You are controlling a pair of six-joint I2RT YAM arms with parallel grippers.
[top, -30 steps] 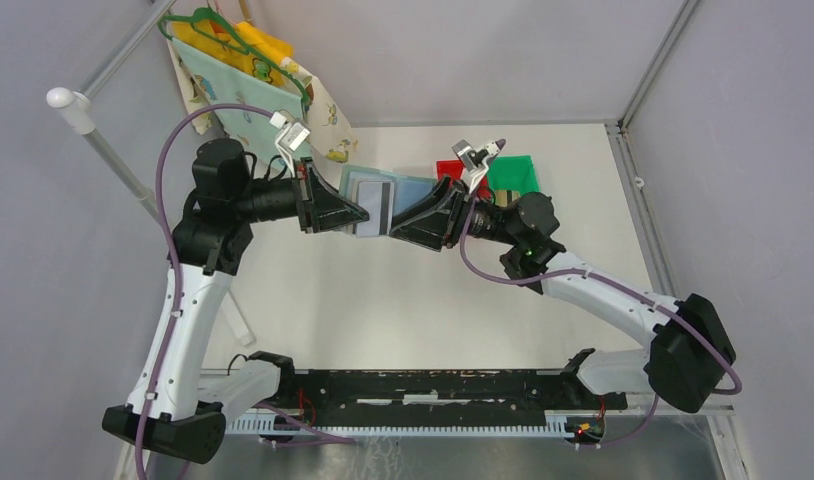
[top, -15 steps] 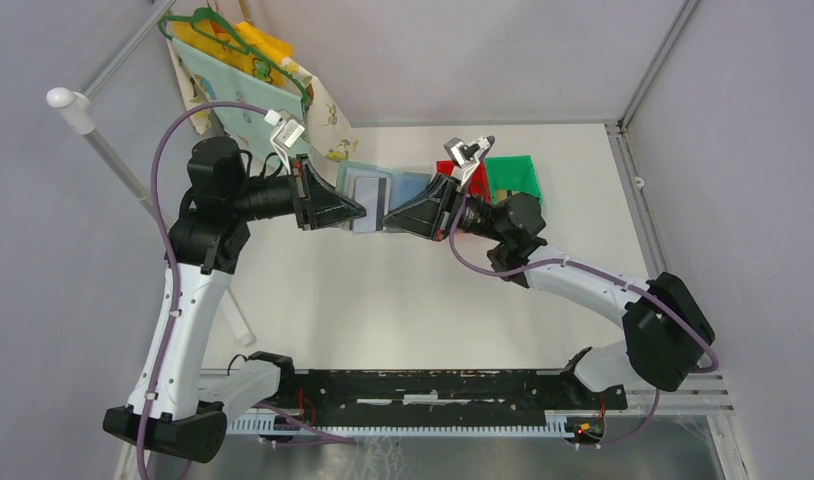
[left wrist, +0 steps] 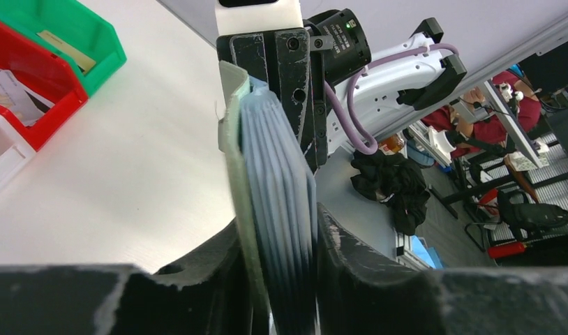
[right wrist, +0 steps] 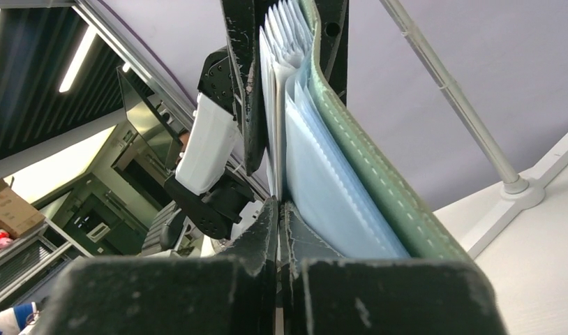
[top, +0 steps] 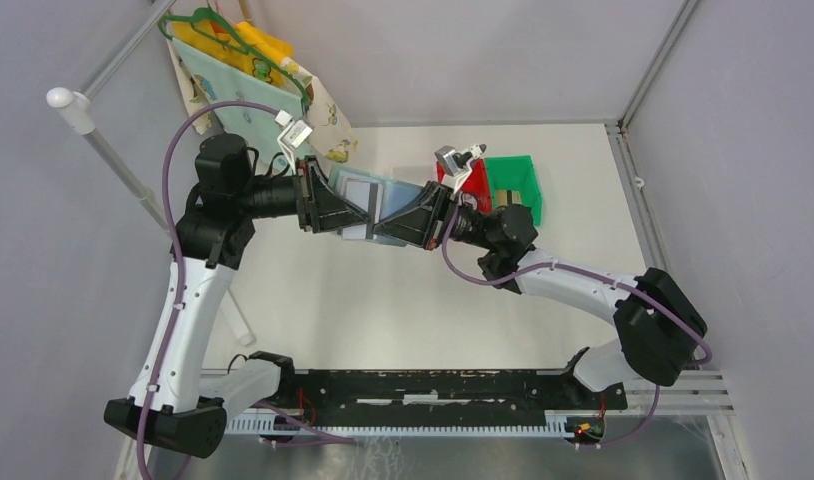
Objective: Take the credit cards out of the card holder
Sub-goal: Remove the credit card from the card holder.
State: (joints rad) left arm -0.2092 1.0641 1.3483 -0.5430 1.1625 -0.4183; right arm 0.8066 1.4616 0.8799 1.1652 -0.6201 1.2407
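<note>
The card holder (top: pixel 401 192) hangs above the table between my two grippers, its grey-green cover (right wrist: pixel 379 174) and blue clear pockets (left wrist: pixel 278 195) seen edge-on. My left gripper (top: pixel 356 221) has its fingers against both sides of the holder's left end (left wrist: pixel 285 279). A grey credit card (top: pixel 355 196) with a dark stripe shows on the holder's open face. My right gripper (top: pixel 381 232) comes in from the right and is shut (right wrist: pixel 279 223) on a thin pale card edge (right wrist: pixel 275 132) that stands beside the pockets.
A red bin (top: pixel 475 178) and a green bin (top: pixel 515 185) sit at the back right of the table, also seen in the left wrist view as red bin (left wrist: pixel 30 98) and green bin (left wrist: pixel 72 35). A hanger with patterned cloth (top: pixel 245 70) hangs at back left by a white pole (top: pixel 95 132).
My right gripper has slid left along the holder and closed from open to shut. The holder has shifted left and tilted. My left gripper's fingers have eased apart a little.
</note>
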